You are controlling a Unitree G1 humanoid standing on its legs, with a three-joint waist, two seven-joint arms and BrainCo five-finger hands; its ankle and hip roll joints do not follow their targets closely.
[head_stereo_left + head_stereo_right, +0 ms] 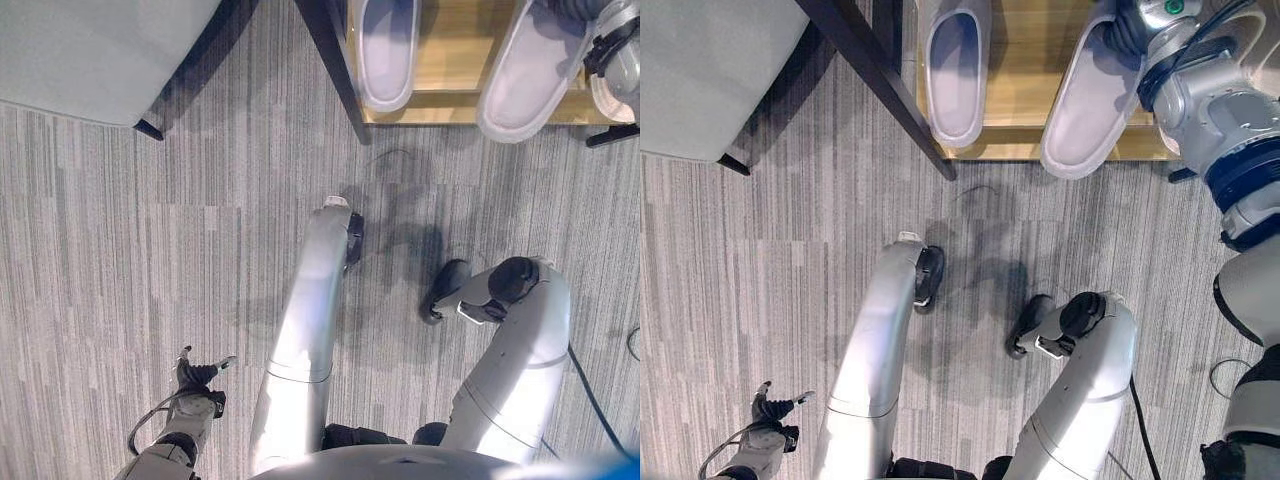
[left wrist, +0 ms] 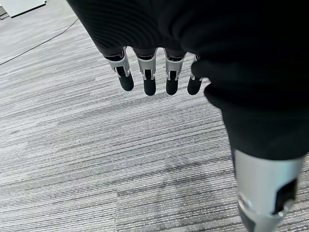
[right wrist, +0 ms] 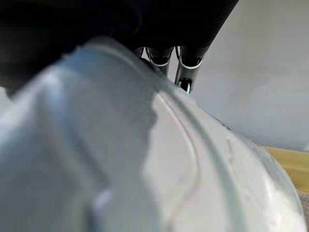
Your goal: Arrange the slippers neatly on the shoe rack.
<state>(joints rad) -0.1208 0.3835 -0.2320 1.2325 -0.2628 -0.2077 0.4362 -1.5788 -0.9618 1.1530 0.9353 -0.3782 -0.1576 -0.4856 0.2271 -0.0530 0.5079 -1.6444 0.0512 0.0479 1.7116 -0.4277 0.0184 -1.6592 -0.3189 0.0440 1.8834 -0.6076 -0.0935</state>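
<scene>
Two pale grey slippers lie on the wooden shoe rack (image 1: 452, 50) at the top of the eye views. The left slipper (image 1: 385, 55) lies straight, its heel at the rack's front edge. The right slipper (image 1: 1085, 105) lies slanted, its heel hanging over that edge. My right hand (image 1: 1127, 25) is at the slanted slipper's toe end. In the right wrist view the slipper (image 3: 145, 159) is very close and my fingers (image 3: 186, 65) curl over its far rim. My left hand (image 1: 195, 385) hangs low at the left, over the carpet, fingers (image 2: 149, 79) straight and holding nothing.
A grey upholstered seat (image 1: 90, 50) with a dark leg (image 1: 148, 128) stands at the upper left. A dark slanting post (image 1: 875, 70) runs beside the rack's left end. Striped grey carpet (image 1: 120, 260) covers the floor in front of the rack.
</scene>
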